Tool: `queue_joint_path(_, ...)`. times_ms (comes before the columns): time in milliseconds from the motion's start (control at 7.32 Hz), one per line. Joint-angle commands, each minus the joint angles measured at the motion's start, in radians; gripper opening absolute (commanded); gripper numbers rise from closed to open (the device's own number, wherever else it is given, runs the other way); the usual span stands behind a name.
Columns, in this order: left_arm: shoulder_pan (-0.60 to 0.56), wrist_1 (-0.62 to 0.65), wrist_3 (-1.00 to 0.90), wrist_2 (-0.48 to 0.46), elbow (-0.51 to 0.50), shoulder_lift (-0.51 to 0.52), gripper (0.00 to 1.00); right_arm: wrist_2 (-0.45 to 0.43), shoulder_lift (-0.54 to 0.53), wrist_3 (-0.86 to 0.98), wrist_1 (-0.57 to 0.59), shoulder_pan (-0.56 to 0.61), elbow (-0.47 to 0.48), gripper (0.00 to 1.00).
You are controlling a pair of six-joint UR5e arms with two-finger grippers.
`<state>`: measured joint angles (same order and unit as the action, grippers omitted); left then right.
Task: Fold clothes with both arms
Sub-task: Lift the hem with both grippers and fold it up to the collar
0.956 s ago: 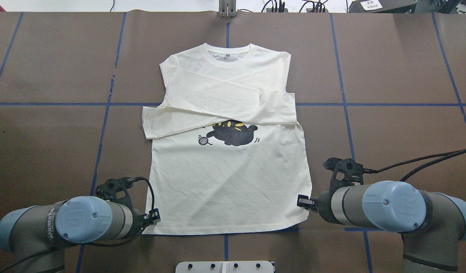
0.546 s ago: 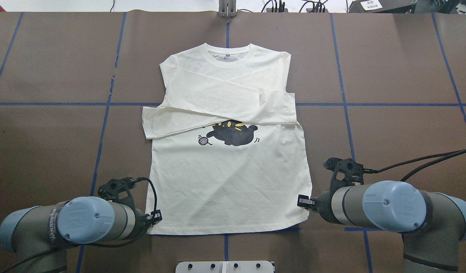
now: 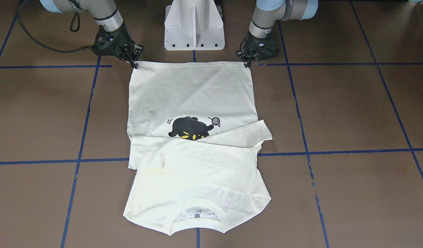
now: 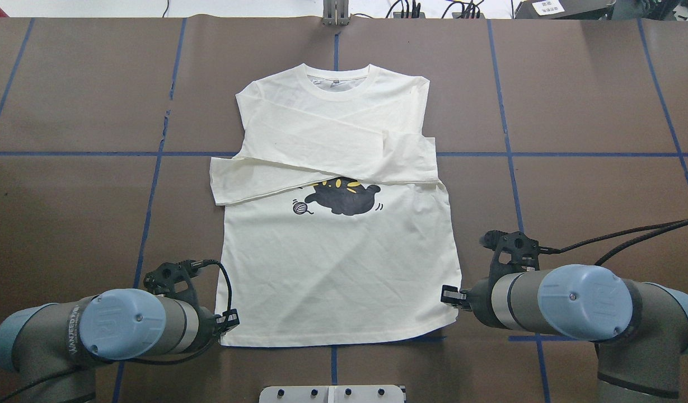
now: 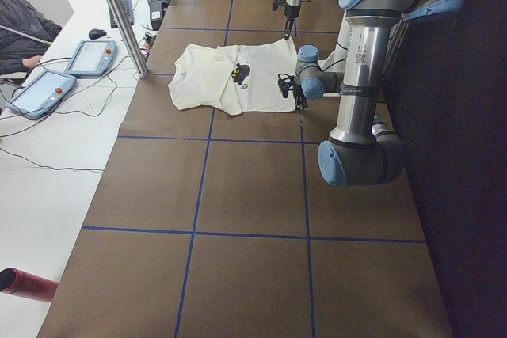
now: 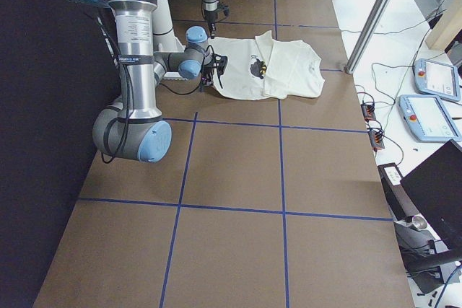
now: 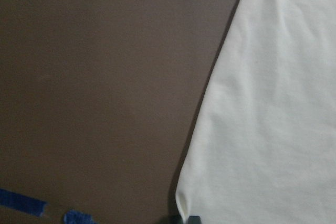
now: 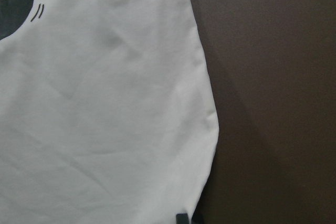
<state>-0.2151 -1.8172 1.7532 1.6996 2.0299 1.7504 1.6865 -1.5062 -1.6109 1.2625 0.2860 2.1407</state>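
- You are looking at the T-shirt (image 4: pixel 338 268) lying print-up in the middle of the counter (image 4: pixel 69 212), collar at the far edge from the robot and hem nearest its base.
- Both sleeves (image 4: pixel 321 162) are lying folded across the chest and are partly covering the cat print (image 4: pixel 344 198), so judging by that, the widthwise fold is done and the lengthwise one is waiting.
- The left gripper (image 3: pixel 247 63) is pressing down at its own hem corner. Its jaws are looking pinched onto the fabric, and the left wrist view is showing the corner puckering right at the tips.
- The right gripper (image 3: pixel 135 64) is holding the opposite hem corner, jaws seemingly clamped on the cloth edge.
- Taking both corners at once is probably keeping the hem taut for carrying it up toward the collar.
- The cloth is lying mostly flat with only faint creases, but the hem corner in the right gripper is lifted a little.
- The brown counter covering is looking matte and smooth, and blue tape lines (image 4: pixel 153 184) are dividing it into squares.
- The white pedestal (image 3: pixel 194 27) is standing between the arms.
- Beyond the counter's far edge, two teach pendants (image 5: pixel 67 73) and loose cables are lying on a white surface beside a metal post (image 5: pixel 119 13), and someone's dark sleeve (image 5: pixel 24 29) is showing at the edge.
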Motion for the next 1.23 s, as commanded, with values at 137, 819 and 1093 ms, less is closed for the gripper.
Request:
queue_joint_path(137, 0.008, 0.14, -0.012, -0.003, 0.178, -0.008, 0.0, 0.163, -0.057, 0.003, 0.002, 0.065, 0.092, 0.0)
queue_joint_path(819, 0.149, 0.332, -0.13, 0.002, 0.405, -0.008, 0.0, 0.351, -0.22, 0.003, -0.017, 0.038, 0.268, 0.0)
queue_joint_path(1093, 0.113, 0.329, -0.132, 0.005, 0.391, 0.006, 0.0, 0.351, -0.139, 0.005, -0.104, 0.118, 0.202, 0.0)
